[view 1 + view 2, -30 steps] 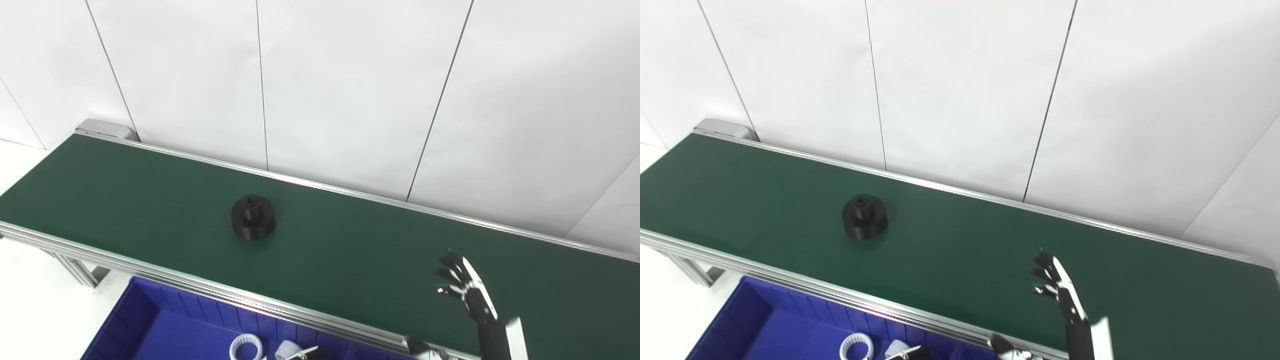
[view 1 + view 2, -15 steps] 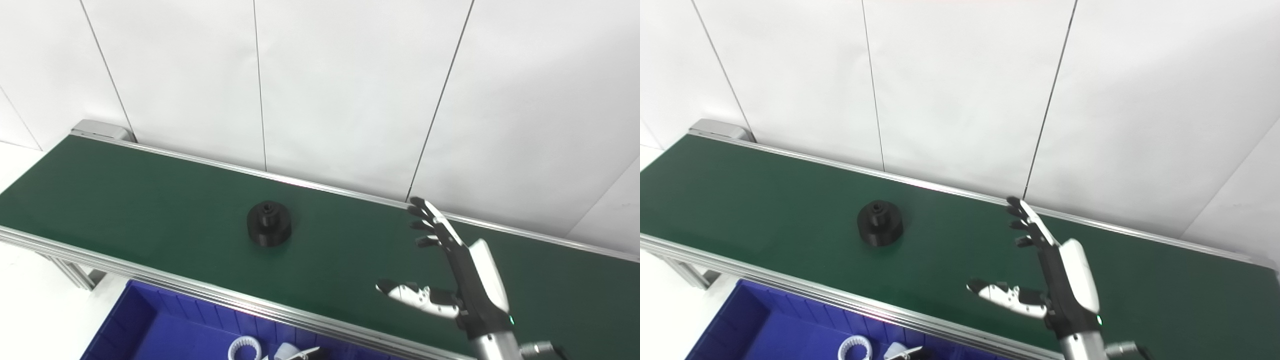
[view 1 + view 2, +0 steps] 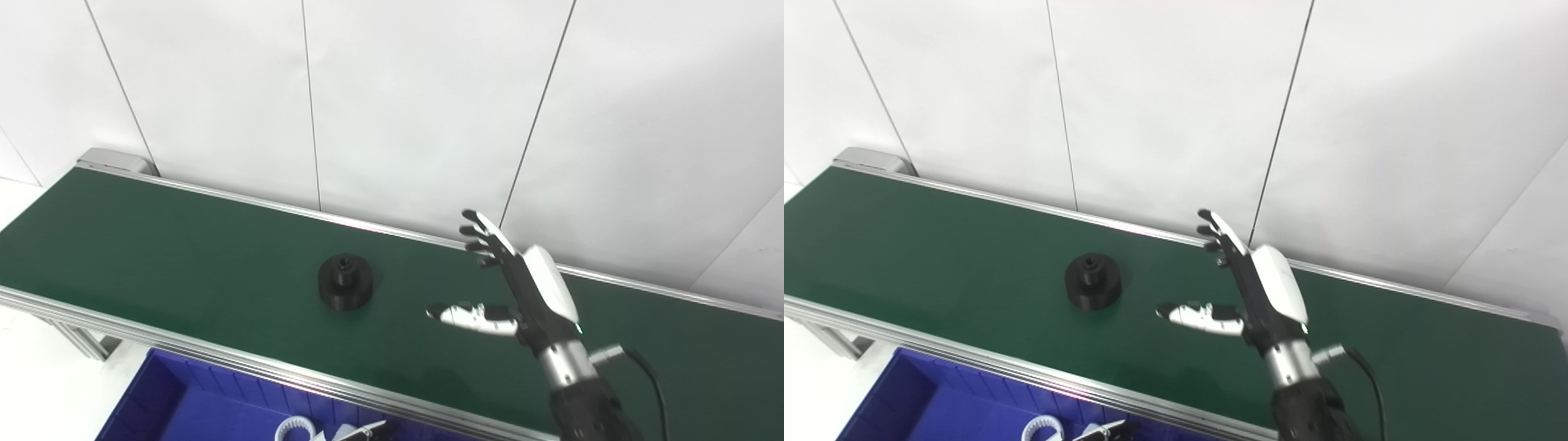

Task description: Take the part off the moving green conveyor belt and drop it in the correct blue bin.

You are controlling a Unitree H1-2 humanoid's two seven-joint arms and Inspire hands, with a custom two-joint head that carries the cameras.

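A black round part (image 3: pixel 345 282) with a raised hub lies on the green conveyor belt (image 3: pixel 153 245), near its middle. My right hand (image 3: pixel 520 288) is open above the belt, to the right of the part and apart from it. Its fingers (image 3: pixel 484 236) are spread toward the back rail and its thumb (image 3: pixel 471 315) points left toward the part. It holds nothing. A blue bin (image 3: pixel 184 404) sits below the belt's front rail at the bottom left. My left hand is partly in view at the bottom edge.
A white toothed ring (image 3: pixel 294 427) and another pale piece (image 3: pixel 361 430) lie in the bin at the bottom edge. Aluminium rails (image 3: pixel 257 370) border the belt front and back. A white panelled wall (image 3: pixel 398 104) stands right behind the belt.
My right hand has risen from the bottom edge and moved left and toward the back rail, closer to the part. The part has travelled to the right along the belt. The camera has shifted slightly.
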